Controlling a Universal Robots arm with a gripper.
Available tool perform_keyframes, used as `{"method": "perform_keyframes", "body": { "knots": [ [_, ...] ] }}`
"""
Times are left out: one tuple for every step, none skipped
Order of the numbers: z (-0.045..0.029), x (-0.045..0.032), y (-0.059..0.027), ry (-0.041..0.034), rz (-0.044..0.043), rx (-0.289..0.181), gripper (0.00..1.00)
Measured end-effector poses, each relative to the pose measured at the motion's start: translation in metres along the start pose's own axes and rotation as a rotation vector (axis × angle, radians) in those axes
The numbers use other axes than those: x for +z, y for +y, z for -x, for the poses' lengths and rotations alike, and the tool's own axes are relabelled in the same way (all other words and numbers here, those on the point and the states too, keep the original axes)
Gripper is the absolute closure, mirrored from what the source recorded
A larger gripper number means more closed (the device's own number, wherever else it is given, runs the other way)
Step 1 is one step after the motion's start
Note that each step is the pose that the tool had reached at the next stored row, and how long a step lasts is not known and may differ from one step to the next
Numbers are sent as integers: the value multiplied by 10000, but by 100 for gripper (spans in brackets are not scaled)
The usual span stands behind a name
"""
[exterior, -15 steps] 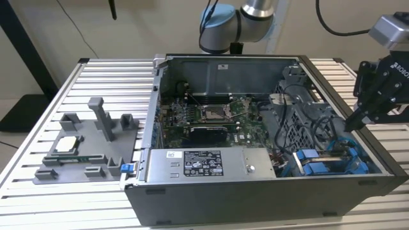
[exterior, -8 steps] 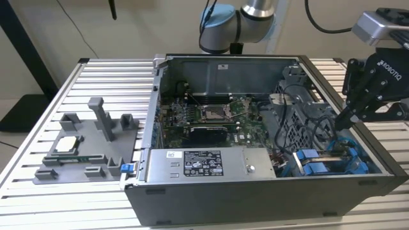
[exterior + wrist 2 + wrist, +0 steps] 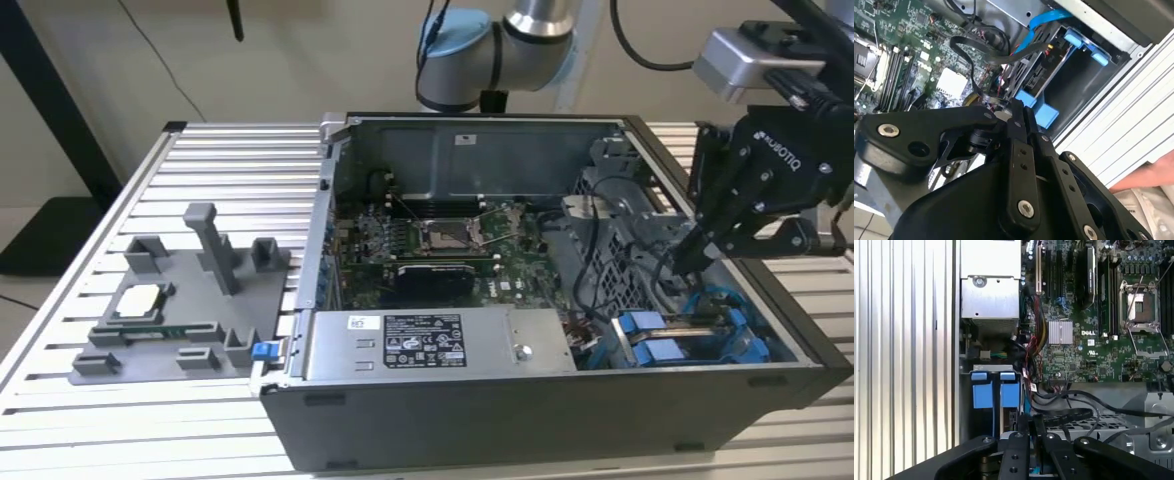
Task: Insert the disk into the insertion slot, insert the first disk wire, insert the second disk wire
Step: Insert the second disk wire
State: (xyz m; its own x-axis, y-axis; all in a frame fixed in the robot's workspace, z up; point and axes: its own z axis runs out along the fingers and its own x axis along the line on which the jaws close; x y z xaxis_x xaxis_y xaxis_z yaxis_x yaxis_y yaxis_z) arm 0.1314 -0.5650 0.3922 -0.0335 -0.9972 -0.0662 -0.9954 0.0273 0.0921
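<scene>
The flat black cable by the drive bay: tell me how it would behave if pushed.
The flat black cable loops loosely and twists along its run, so it probably flexes and springs back. Being thin, it is likely light. The gripper is near it.

The computer case point(image 3: 534, 400) is the landmark, lying open-topped on the ribbed worktop point(image 3: 80, 300). Inside it, toward the exterior view's right, the gripper point(image 3: 683, 262) hangs over the drive bay, its fingers closed together in both wrist views. Room there is tight: black cables point(image 3: 1074, 412) loop across the metal drive cage point(image 3: 1149, 430) just beside the fingers, and a blue cable point(image 3: 1046, 22) crosses above the bay. The blue carrier tabs point(image 3: 995, 392) fill the bay's mouth (two stand side by side). The power-supply box point(image 3: 427, 345) blocks the case's near wall. Over the motherboard point(image 3: 427, 240) the space is open. Outside the case, the grey fixture point(image 3: 187, 300) occupies the worktop.
</scene>
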Motion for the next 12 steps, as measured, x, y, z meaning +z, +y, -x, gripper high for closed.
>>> {"method": "perform_keyframes", "body": {
  "knots": [
    [-7,7,27,-2,-13,-9,100],
    [-15,12,52,1,-28,-17,100],
    [-25,16,76,3,-58,-24,100],
    [-36,23,96,2,-97,-31,100],
    [-47,30,115,1,-144,-40,100],
    [-58,37,132,-1,-190,-48,100],
    [-68,45,147,-2,-236,-55,100],
    [-78,53,160,-3,-288,-61,100],
    [-88,59,171,-4,-345,-68,100],
    [-98,64,179,-4,-419,-79,100],
    [-105,69,186,-8,-513,-93,100],
    [-110,71,189,-10,-616,-108,100]
  ]
}}
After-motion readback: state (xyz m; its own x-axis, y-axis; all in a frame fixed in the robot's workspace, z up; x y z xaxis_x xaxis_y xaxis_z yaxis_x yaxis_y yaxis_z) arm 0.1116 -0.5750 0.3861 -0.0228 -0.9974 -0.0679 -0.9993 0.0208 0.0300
